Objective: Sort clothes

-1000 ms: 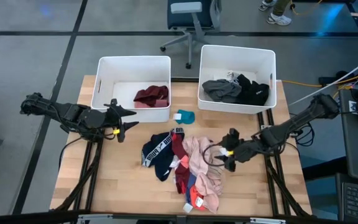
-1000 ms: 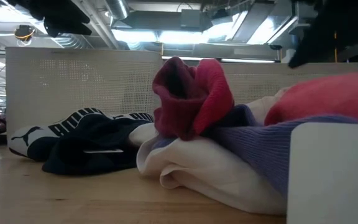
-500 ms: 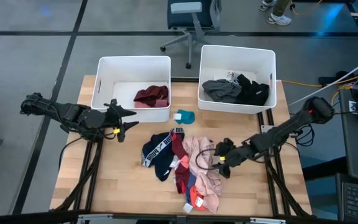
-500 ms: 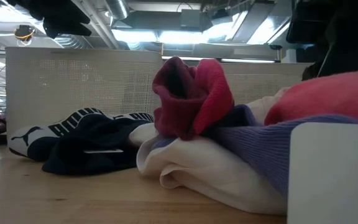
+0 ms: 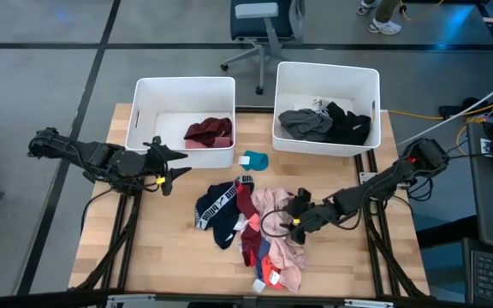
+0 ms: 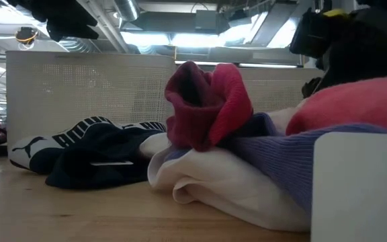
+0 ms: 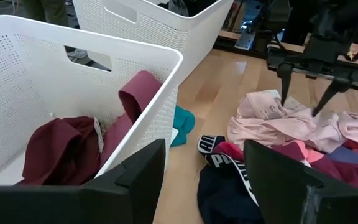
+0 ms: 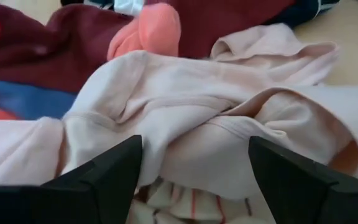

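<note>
Right gripper [image 5: 291, 224], fingers spread wide, poised over the pale pink garment [image 5: 274, 211] atop the clothes pile [image 5: 251, 227] at mid-table, likely lined up to pinch it. Left gripper [image 5: 171, 162], open and empty, waits by the left bin [image 5: 182, 85], away from the pile.

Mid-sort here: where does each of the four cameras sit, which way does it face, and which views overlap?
High view: overhead, straight down on the table, both bins and both arms; left gripper waits by the left bin.
Low view: table height, level across the clothes pile into the room; dark arm parts up top.
Left wrist view: faces the bins and pile past its own fingers.
Right wrist view: close over the pink garment, open fingers at bottom.
Shared: left wrist and high views both show the right gripper over that garment.
</note>
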{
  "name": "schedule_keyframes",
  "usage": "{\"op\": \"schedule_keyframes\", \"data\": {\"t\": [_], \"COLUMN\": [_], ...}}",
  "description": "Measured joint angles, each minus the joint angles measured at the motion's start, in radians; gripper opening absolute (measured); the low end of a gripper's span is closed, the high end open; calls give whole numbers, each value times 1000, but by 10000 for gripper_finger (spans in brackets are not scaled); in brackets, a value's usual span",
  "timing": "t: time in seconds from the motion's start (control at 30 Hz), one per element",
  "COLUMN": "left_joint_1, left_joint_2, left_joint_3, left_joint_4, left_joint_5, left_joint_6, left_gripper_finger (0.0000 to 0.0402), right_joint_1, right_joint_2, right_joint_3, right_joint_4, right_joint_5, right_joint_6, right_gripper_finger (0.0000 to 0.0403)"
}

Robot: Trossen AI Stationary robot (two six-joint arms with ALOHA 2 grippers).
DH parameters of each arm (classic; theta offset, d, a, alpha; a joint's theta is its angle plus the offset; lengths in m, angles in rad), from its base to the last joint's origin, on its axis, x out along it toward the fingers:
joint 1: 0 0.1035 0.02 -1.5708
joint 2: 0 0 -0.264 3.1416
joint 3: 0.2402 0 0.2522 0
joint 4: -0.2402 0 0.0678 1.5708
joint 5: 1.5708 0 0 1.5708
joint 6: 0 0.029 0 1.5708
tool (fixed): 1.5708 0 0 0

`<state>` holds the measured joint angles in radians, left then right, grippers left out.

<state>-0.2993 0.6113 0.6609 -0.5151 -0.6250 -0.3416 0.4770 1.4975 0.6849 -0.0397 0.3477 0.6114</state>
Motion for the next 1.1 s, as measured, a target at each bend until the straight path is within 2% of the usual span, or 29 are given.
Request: {"op": "schedule_keyframes", "data": {"t": [0.13,0.23,0.37,0.6,0.67,0.77,0.87,0.97,1.1], "left_joint_1": [0,0,0,0,0,0,0,0,0], "left_joint_2": [0,0,0,0,0,0,0,0,0], "left_joint_3": [0,0,0,0,0,0,0,0,0], "left_joint_4": [-1,-1,-1,-1,-1,-1,-1,-1,-2], "left_joint_5": [0,0,0,0,0,0,0,0,0], "left_joint_6": [0,0,0,3,7,7,8,8,13], "left_gripper_finger": [208,208,208,208,208,208,208,208,208], "right_joint_1": [0,0,0,0,0,0,0,0,0], "right_joint_2": [24,34,40,40,37,22,-2,-21,-35], "right_joint_3": [0,0,0,0,1,20,72,148,271], "right_joint_4": [10,32,40,35,36,30,-32,-147,-276], "right_joint_5": [29,17,-39,-51,-51,-40,-9,50,167], "right_joint_6": [-21,-46,-80,-166,-191,-221,-279,-341,-444], "right_gripper_finger": [287,252,175,18,13,27,22,7,14]}}
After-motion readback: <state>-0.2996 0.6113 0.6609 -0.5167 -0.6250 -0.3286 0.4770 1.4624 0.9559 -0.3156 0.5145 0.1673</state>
